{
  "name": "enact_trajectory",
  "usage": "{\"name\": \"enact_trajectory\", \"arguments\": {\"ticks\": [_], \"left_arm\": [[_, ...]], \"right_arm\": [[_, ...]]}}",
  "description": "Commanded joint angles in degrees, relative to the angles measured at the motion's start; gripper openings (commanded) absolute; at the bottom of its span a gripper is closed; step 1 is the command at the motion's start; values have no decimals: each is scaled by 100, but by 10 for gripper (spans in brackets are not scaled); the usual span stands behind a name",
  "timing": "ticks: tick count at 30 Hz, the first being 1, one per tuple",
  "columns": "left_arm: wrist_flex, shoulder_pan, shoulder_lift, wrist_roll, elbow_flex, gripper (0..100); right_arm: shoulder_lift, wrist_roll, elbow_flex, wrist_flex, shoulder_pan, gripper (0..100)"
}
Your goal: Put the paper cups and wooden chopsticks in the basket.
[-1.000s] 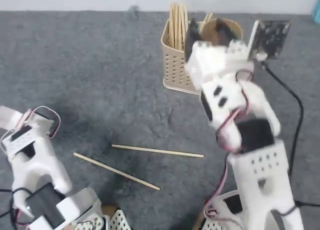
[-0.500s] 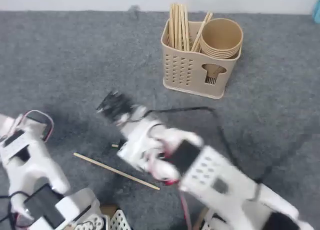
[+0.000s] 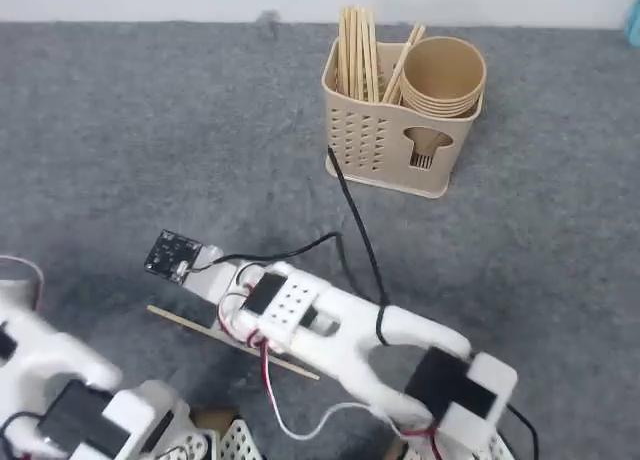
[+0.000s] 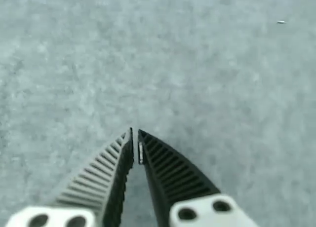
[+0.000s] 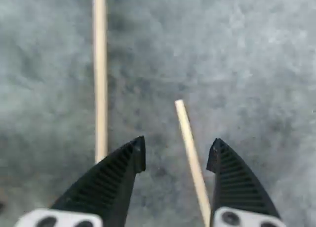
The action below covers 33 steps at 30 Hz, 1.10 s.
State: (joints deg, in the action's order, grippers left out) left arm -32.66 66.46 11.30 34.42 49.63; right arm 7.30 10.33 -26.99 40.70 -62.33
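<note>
bright, even light lay over the bench [image 3: 120,130]; soft, dim shadows sat beside the right arm [image 3: 330,330] and the basket [image 3: 385,145].

I can read no words, numbers or signs from here. The basket [image 3: 375,140] and the paper cups [image 3: 443,75] carry no print I can make out. Any marking on the small dark circuit board [image 3: 172,254] at one arm's wrist is too small to read.

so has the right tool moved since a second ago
Yes. The right tool swung away from the basket, down and left in the high view, and is now open over the loose chopsticks.
</note>
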Motion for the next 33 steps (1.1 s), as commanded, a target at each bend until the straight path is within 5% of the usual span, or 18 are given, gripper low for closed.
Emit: {"name": "enact_trajectory", "arguments": {"ticks": [1, 8, 13, 22, 33], "left_arm": [[-26, 35, 35, -220, 40, 13], [475, -176, 35, -202, 268, 13], [571, -176, 35, -202, 303, 13], [580, -185, 35, -202, 303, 13], [571, -747, 97, -519, 514, 13]], "right_arm": [[57, 264, 352, -259, 224, 215], [426, 255, 360, -813, 224, 206], [760, 273, 677, -752, 242, 72], [1165, 220, 1767, 743, 365, 22], [-1349, -369, 1881, 2431, 848, 8]]}}
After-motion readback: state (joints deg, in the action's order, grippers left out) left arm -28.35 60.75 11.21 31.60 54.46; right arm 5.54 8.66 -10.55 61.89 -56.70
